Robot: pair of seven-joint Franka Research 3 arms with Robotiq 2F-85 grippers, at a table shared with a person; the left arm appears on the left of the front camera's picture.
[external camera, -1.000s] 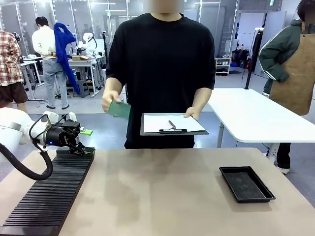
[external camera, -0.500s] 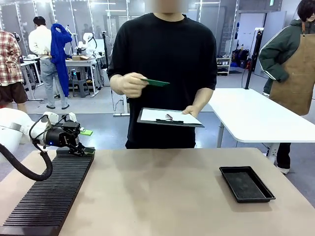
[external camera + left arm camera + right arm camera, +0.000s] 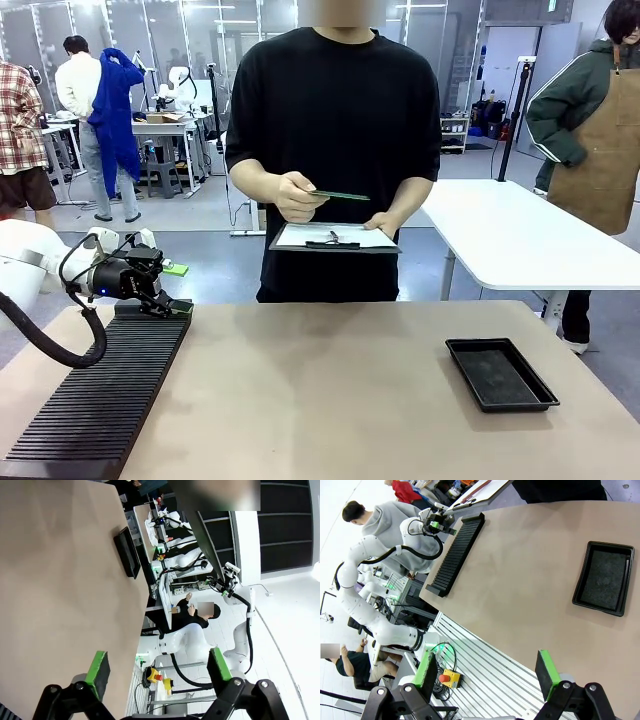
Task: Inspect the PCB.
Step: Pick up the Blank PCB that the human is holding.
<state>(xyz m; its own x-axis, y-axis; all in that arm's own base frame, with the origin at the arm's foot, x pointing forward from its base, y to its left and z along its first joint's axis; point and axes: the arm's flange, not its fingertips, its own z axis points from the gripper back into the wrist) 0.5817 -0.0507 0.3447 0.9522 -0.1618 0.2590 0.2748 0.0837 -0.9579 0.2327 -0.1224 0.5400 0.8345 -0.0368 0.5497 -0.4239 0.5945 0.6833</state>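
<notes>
**PCB held level above the clipboard**

The PCB [image 3: 340,195] is pinched at one end by the person's hand [image 3: 293,195], above the clipboard [image 3: 335,238], beyond the far edge of the table [image 3: 330,400]. Seen edge-on, it is probably light, stiff and fragile, best taken by its bare edges. The left gripper [image 3: 176,288], at the far end of the rack [image 3: 90,410], and the right gripper [image 3: 490,672] are both spread wide and hold nothing.

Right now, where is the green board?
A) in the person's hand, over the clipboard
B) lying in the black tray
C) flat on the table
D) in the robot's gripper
A: the PCB shows edge-on, pinched in the person's hand, just above the clipboard.
</notes>
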